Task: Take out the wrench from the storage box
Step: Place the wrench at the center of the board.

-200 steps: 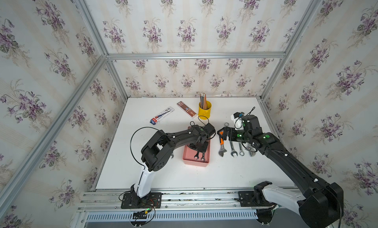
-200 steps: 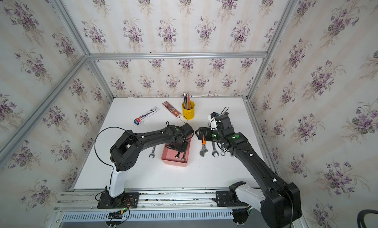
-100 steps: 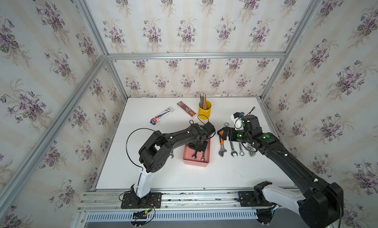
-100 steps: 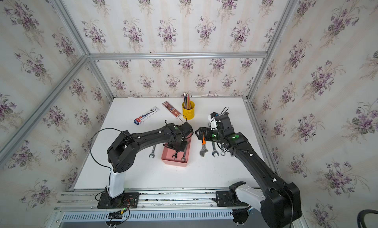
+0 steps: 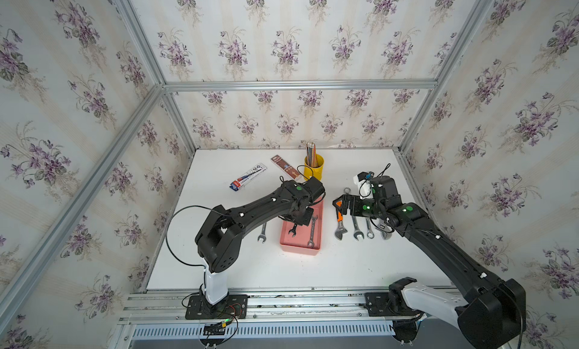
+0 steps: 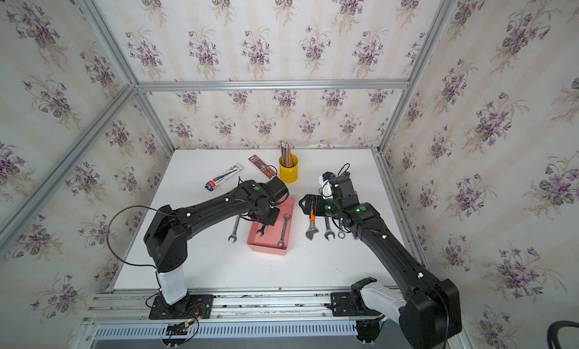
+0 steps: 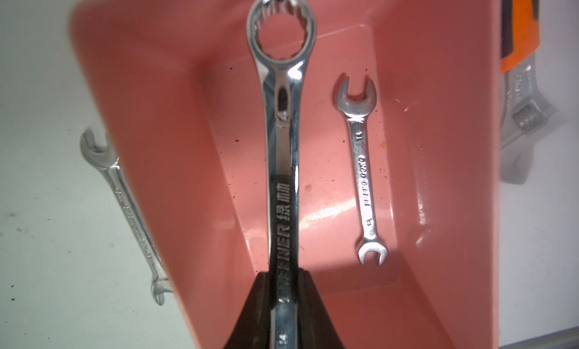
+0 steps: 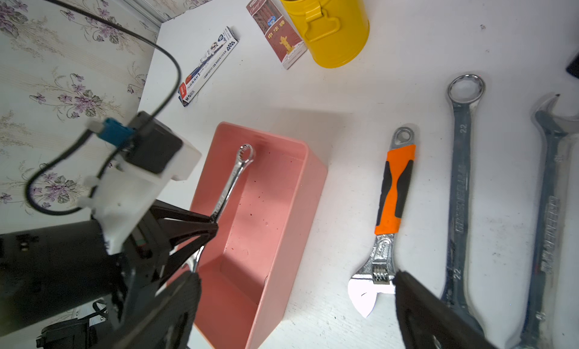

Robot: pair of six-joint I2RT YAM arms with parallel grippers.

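**While one wrench is gripped, a second lies in the box**

Left gripper [image 7: 283, 280]: fingers pinch the flat shank of the size-14 combination wrench [image 7: 282, 143], ring end pointing far. By my judgement the shank's parallel faces give the surest purchase. This wrench is inside the pink storage box [image 7: 141, 112], mid-way across the white surface [image 5: 313, 269]; it has been lifted off the box floor. The box also holds one small open-ended wrench [image 7: 363, 175] by its right wall. Right gripper [image 5: 343, 204]: fingers spread, holding nothing, hovering over the adjustable wrench [image 8: 394, 187], which lies right of the box.
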